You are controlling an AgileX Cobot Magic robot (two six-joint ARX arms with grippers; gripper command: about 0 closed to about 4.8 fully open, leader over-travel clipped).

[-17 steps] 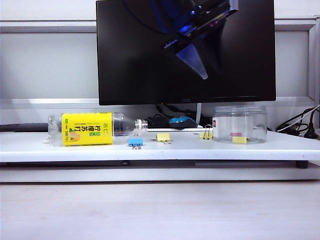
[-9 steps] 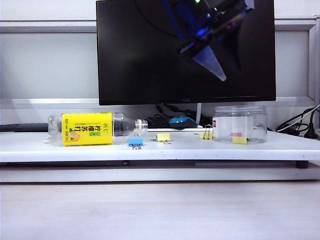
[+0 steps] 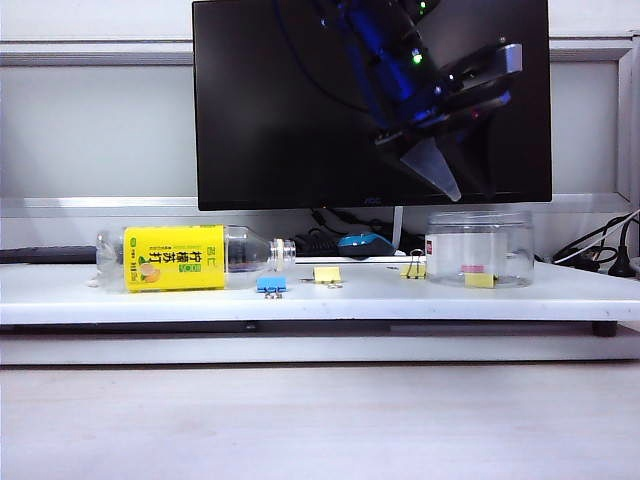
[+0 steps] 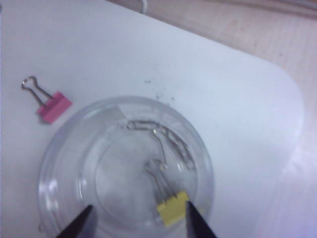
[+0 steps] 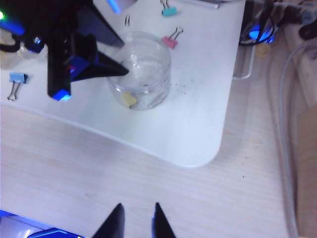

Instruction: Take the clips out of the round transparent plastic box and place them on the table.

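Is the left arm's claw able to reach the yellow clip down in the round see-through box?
Probably yes. The left gripper hangs open right above the round transparent plastic box, which has no lid. The yellow clip lies uncovered near the wall, which might crowd one finger.

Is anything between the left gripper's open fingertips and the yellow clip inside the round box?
No. In the left wrist view the left gripper hangs open above the round transparent plastic box; only air separates it from the yellow clip inside.
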